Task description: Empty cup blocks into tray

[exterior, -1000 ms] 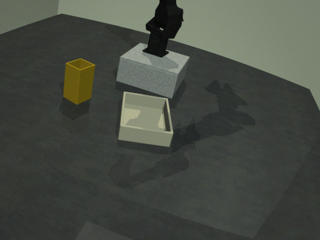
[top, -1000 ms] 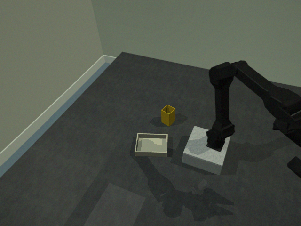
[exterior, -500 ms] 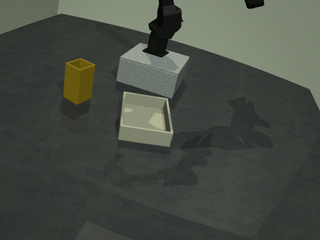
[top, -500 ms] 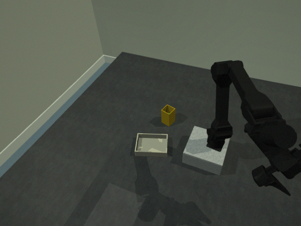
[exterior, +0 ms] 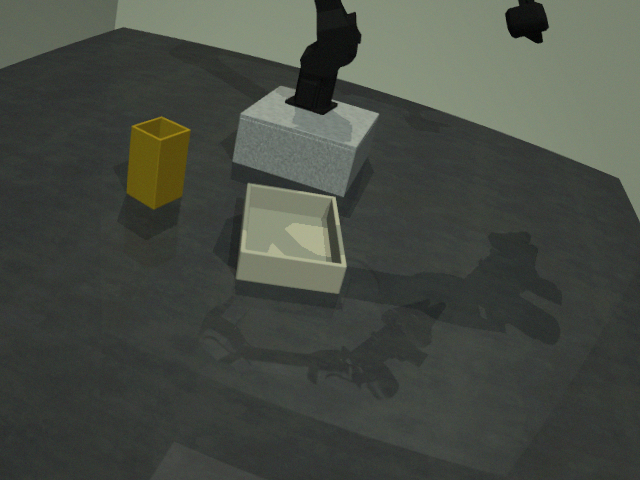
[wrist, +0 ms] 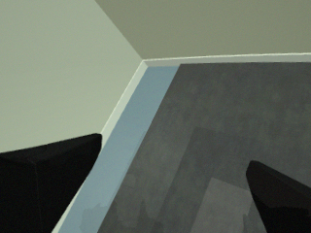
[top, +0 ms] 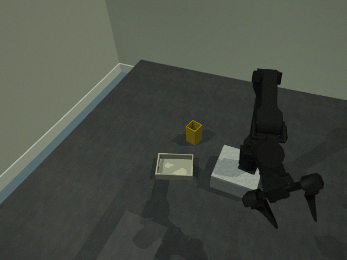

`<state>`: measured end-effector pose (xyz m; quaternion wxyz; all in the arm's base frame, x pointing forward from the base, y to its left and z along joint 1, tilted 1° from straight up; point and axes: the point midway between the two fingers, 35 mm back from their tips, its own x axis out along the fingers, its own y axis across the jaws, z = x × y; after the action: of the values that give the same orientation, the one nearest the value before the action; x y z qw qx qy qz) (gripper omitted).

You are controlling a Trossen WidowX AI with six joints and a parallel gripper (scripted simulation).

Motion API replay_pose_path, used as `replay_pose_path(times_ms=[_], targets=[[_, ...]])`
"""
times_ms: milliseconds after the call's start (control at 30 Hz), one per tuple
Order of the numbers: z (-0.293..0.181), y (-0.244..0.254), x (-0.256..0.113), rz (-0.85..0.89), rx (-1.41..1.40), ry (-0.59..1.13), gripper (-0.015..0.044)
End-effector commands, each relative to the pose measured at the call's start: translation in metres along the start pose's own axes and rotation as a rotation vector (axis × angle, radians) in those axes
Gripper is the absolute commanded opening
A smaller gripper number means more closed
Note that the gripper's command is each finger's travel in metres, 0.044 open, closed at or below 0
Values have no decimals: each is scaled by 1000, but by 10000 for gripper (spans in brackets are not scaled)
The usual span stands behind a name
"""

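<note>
A yellow square cup [top: 193, 136] [exterior: 157, 170] stands upright on the table. In the top view a bit of green shows inside it; the rest of its contents is hidden. A shallow cream tray [top: 174, 177] [exterior: 289, 272] sits near the cup, and no blocks show in it. My gripper [top: 296, 223] [wrist: 175, 154] is wide open and empty, raised at the right in the top view, well away from the cup and the tray. In the exterior view only a small part of it shows at the top right.
The arm stands on a pale grey speckled block [top: 233, 183] [exterior: 289, 149], right of the tray in the top view and behind it in the exterior view. Arm shadows fall across the dark table [top: 111, 134] [exterior: 77, 310]. Walls rise beyond the table's edges.
</note>
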<state>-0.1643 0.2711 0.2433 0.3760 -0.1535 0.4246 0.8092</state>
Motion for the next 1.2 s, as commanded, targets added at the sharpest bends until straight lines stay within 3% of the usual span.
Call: replay_pose_path(times_ms=[0, 567, 1167], targets=[[7, -31, -11, -74, 29, -61, 440], [15, -143, -80, -379, 165, -294, 440], [-25, -232, -169, -724, 320, -489, 440]])
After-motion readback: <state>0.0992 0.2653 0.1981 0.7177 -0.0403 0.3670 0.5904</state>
